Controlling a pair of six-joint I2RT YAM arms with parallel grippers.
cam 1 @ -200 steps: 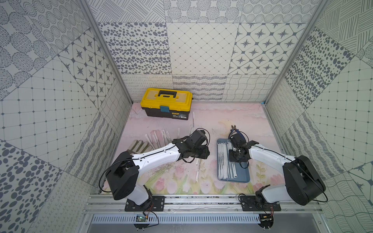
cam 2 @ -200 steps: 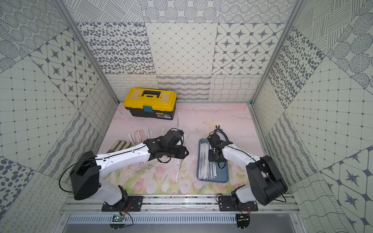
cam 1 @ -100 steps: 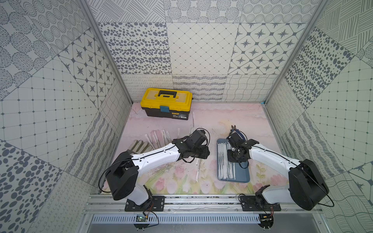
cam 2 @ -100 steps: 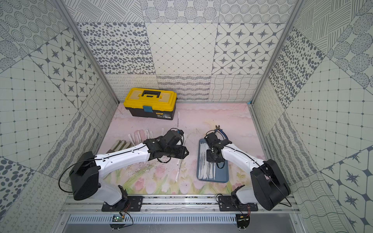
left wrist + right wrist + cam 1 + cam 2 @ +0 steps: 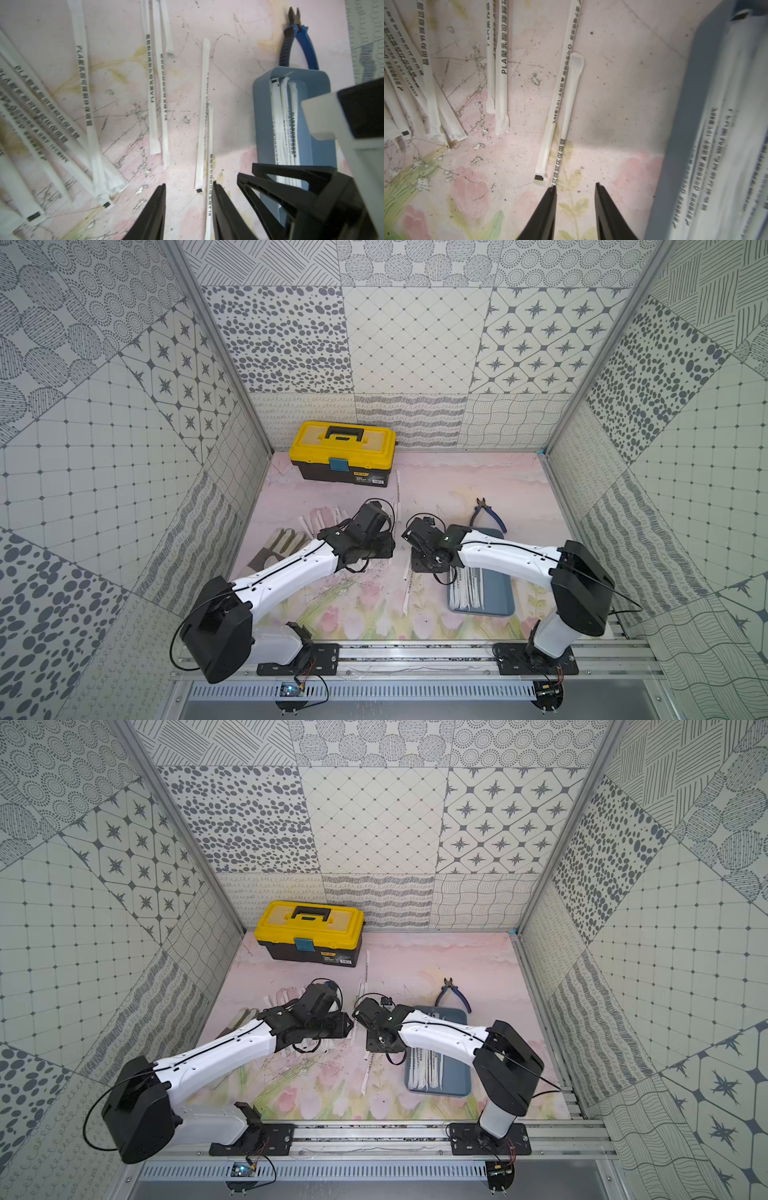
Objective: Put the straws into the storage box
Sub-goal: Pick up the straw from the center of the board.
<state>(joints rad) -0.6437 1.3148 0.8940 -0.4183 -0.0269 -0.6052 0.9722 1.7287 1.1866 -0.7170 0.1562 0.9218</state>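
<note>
Parted and empty, my right gripper (image 5: 575, 185) hangs low over the floral mat (image 5: 623, 93), just beside the storage box (image 5: 679, 128). Two straws (image 5: 560, 108) lie side by side on the mat ahead of its jaws, and one of them runs up to a fingertip (image 5: 550, 199). My left gripper (image 5: 188, 185) is also partly open and holds nothing, with a single straw lying close along one finger. In both top views the two grippers face each other near the middle of the mat. A bundle of wrapped straws (image 5: 467, 593) lies lengthwise in the box on my right. More loose straws (image 5: 320, 517) fan out on my left, near a work glove (image 5: 282, 541). Blue-handled pliers (image 5: 494, 517) rest just beyond the box, and a yellow-lidded toolbox (image 5: 343, 448) stands against the back wall.
</note>
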